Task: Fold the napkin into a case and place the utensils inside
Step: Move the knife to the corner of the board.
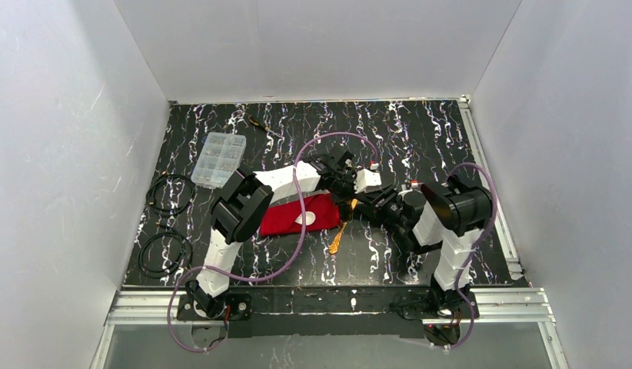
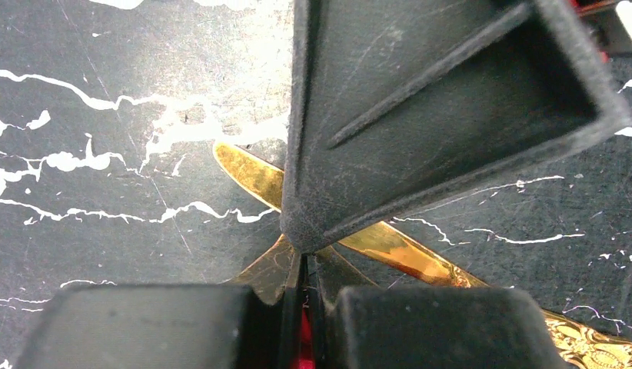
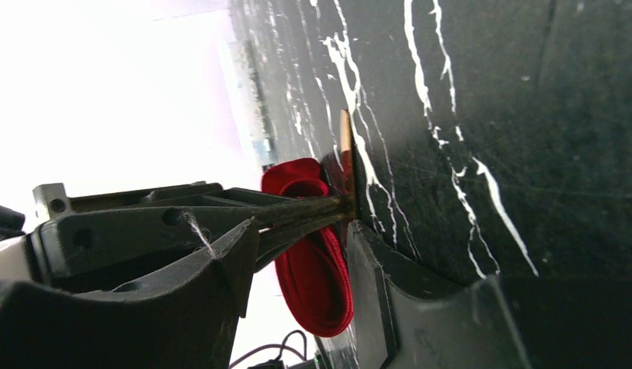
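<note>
One piece seems left — bright red cloth napkin [image 1: 286,219] lies folded, apparently holding the white plastic spoon [image 1: 304,219], slender gold utensil [image 2: 390,246] just beside it — left gripper [image 2: 304,269] pressed shut at that utensil, right gripper [image 1: 365,204] spread over it.

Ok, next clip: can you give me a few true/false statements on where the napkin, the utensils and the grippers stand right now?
1. The gold utensil lies on the table beside the red napkin, not inside it. True.
2. The clear compartment box sits to the right of the napkin. False: it is to the left of it and farther back.
3. The left gripper is wide open. False: its fingers are shut, with the tips at the gold utensil.
4. A white spoon shows on the red napkin. True.
5. The right gripper is at the napkin's left edge. False: it is open at the right edge, by the gold utensil.
</note>
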Motion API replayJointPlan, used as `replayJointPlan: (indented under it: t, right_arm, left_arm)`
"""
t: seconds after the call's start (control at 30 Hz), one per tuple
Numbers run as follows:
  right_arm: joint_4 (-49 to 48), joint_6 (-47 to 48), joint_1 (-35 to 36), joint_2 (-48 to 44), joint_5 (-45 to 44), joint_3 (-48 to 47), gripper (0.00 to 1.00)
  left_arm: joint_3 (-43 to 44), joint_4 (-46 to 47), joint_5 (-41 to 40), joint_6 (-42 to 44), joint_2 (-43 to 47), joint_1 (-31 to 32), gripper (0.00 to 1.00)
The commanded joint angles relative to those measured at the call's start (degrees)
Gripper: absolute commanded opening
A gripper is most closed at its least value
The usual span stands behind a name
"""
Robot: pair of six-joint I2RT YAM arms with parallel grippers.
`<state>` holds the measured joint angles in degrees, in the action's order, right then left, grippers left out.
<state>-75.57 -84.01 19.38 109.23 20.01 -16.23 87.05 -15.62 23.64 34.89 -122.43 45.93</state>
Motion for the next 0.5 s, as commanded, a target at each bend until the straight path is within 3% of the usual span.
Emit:
replayJointPlan:
  t: [0.0, 0.13, 0.23, 0.33, 0.47]
  right_arm:
    - [-12.1, -11.7, 1.6, 10.8, 2.7, 2.6, 0.57]
    - [-20.5, -14.8, 1.6, 14.5, 3.7, 3.1, 0.57]
    - [-16.2, -12.5, 1.3, 11.3, 4.0, 3.4, 0.57]
    - [-1.8, -5.7, 0.2, 3.2, 3.9, 3.2, 0.58]
    - [27.5, 9.1, -1.6, -12.3, 0.9, -0.1, 0.61]
  left_arm:
    - [-1.7, -4.3, 6.1, -1.4, -3.3, 3.7, 0.0]
    - [-0.9, -5.3, 5.7, -1.4, -2.5, 3.8, 0.0]
    - [0.4, -8.4, 6.1, -1.5, -0.7, 3.6, 0.0]
    - [2.0, -12.6, 7.1, -1.4, 1.8, 3.2, 0.0]
    - [2.8, -18.0, 10.0, -0.3, 6.1, 3.2, 0.0]
